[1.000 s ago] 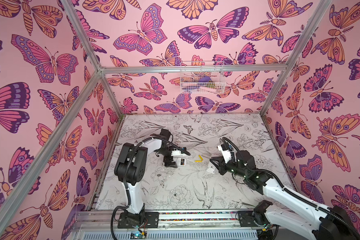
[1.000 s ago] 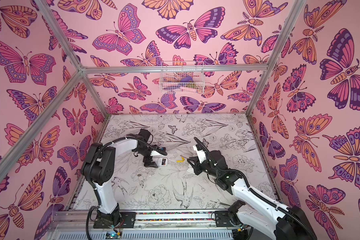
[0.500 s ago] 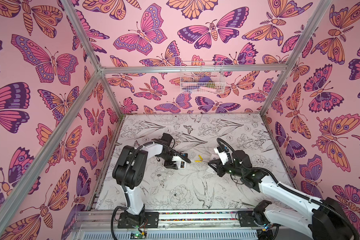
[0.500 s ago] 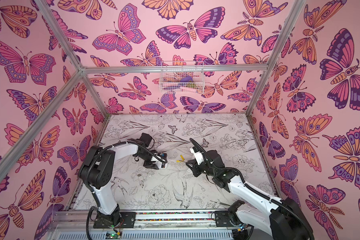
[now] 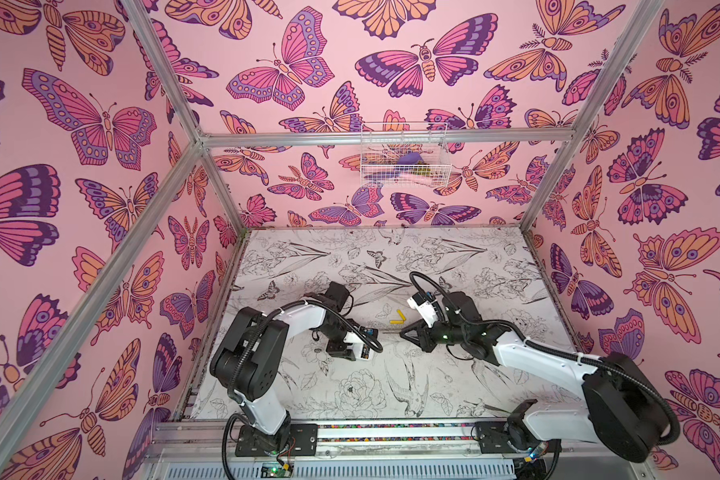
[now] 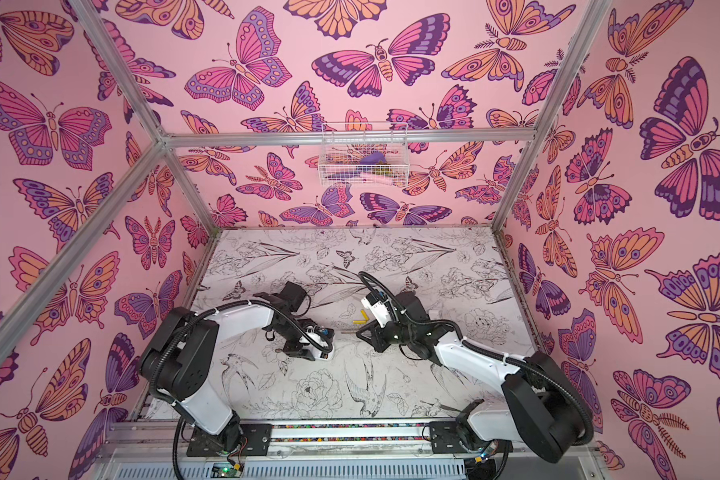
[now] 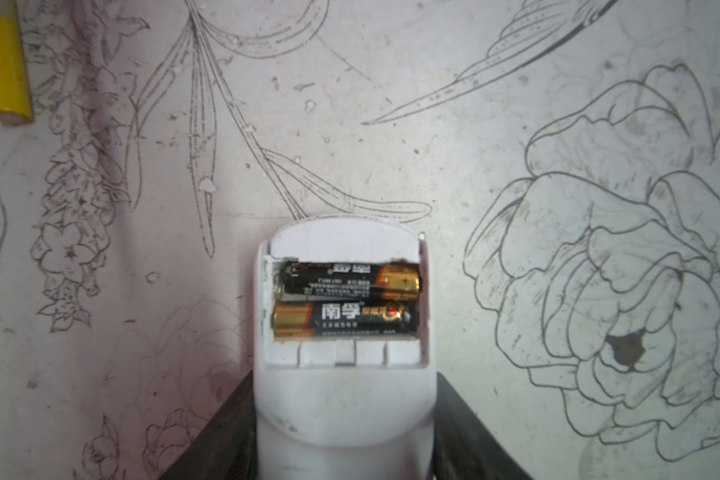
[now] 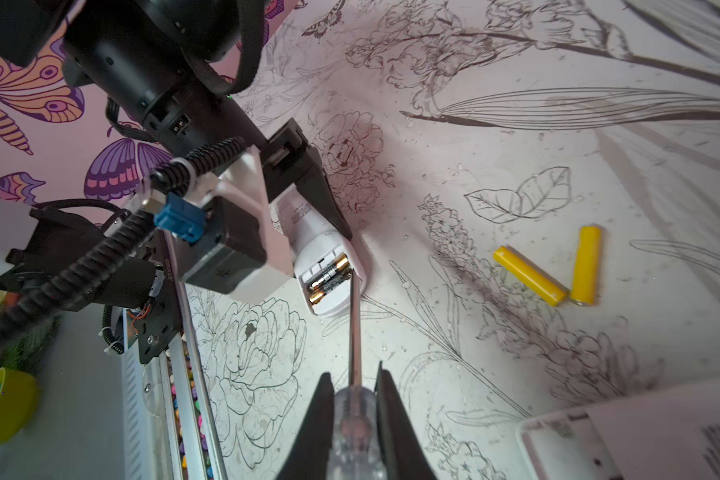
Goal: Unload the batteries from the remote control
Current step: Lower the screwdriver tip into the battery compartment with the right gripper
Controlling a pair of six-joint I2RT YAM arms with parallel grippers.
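My left gripper [image 7: 344,415] is shut on the white remote control [image 7: 344,399], one black finger on each side. Its battery bay is uncovered and holds two black batteries with gold ends [image 7: 350,280] [image 7: 341,320], side by side. My right gripper [image 8: 352,386] is shut on the clear handle of a thin screwdriver [image 8: 354,419]. The shaft reaches to the edge of the bay beside those batteries [image 8: 327,278]. Two yellow batteries [image 8: 528,276] [image 8: 585,264] lie loose on the mat, behind the two grippers in both top views [image 5: 398,318] [image 6: 361,318].
A white plastic piece with printed text [image 8: 641,440] lies on the mat close to my right gripper. A wire basket [image 5: 404,156] hangs on the back wall. The rail with both arm bases [image 5: 391,432] runs along the front edge. A green bowl [image 8: 1,407] stands outside the cell.
My left gripper has come toward the front edge with the remote in it. My right gripper has moved left with the screwdriver, bringing its tip to the battery bay.
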